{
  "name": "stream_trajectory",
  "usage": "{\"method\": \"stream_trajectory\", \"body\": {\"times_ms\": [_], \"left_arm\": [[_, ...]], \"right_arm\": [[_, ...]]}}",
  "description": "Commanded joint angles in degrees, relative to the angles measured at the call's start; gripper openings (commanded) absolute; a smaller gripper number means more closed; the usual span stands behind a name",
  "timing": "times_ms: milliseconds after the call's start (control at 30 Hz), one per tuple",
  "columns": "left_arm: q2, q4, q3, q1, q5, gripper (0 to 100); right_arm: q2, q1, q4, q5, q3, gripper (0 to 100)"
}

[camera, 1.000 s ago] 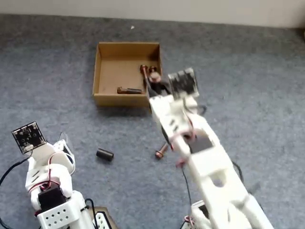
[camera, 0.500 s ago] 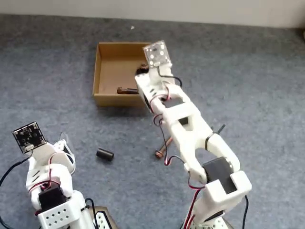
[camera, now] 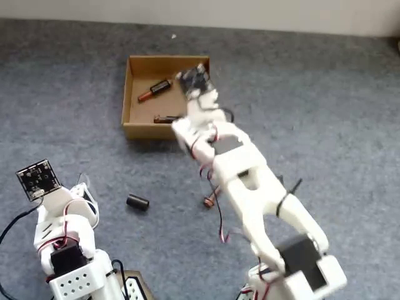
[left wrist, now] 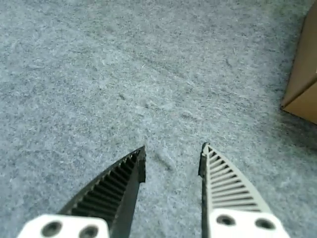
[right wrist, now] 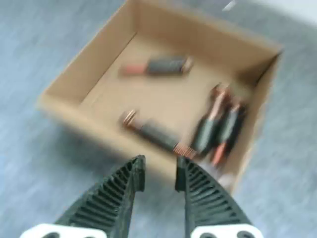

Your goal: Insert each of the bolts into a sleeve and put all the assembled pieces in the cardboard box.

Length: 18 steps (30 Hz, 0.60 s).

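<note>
Right gripper (right wrist: 159,163) hangs empty, narrowly parted, just before the cardboard box (right wrist: 94,64).
Four sleeved bolts (right wrist: 157,66) lie inside; a loose sleeve (camera: 137,202) and bolt (camera: 209,200) rest apart on the carpet (camera: 312,94). Left gripper (left wrist: 173,148) is moderately spread, empty.

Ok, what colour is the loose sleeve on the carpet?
Black; the sleeve shows best in the high view.

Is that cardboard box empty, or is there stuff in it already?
Not empty. The cardboard box holds four sleeved bolts lying flat on its floor: two apart and two side by side against one wall.
</note>
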Motion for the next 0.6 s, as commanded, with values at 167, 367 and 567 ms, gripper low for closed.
{"method": "stream_trajectory", "body": {"times_ms": [167, 367, 567], "left_arm": [[-0.31, -1.05, 1.1, 0.13, -0.26, 19], [-0.31, -1.14, 1.1, 0.22, -0.26, 19], [-0.31, -1.23, 1.1, 0.22, -0.26, 19]], "right_arm": [[-10.51, -14.99, 7.25, 0.53, 12.7, 19.6], [-10.33, -24.04, 8.22, 0.53, 13.23, 21.1], [-3.74, -26.33, 8.22, 0.7, 8.22, 21.1]]}}
